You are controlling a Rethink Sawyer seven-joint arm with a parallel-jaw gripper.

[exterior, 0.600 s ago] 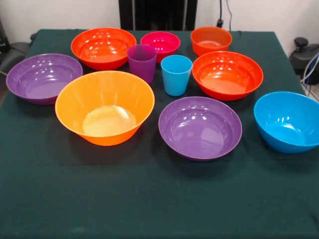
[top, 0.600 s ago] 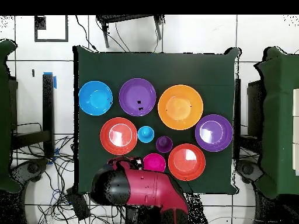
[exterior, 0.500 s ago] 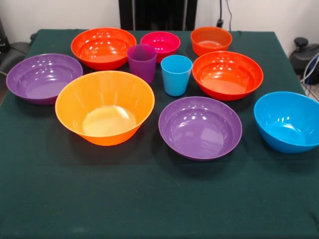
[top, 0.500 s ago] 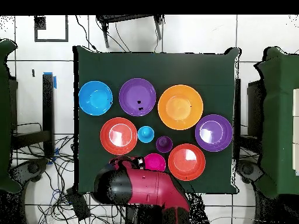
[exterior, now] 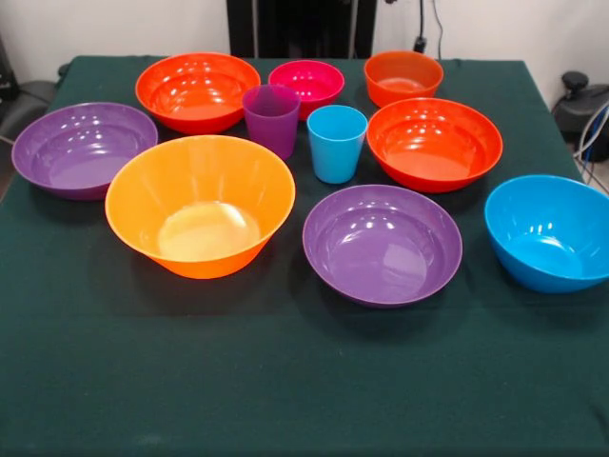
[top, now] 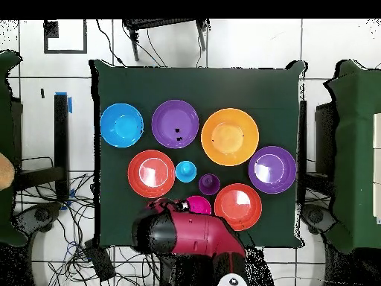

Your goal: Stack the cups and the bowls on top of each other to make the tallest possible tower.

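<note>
From the front we see ten glossy plastic pieces standing apart and unstacked on the green table: the big orange bowl, two purple bowls, two red-orange bowls, a blue bowl, a small magenta bowl, a small orange bowl, and the purple cup just beside the light blue cup. No arm shows here.

From overhead, the red and black arm lies over the table's edge, covering part of the magenta bowl. We cannot tell the gripper's state. No writing is legible.
</note>
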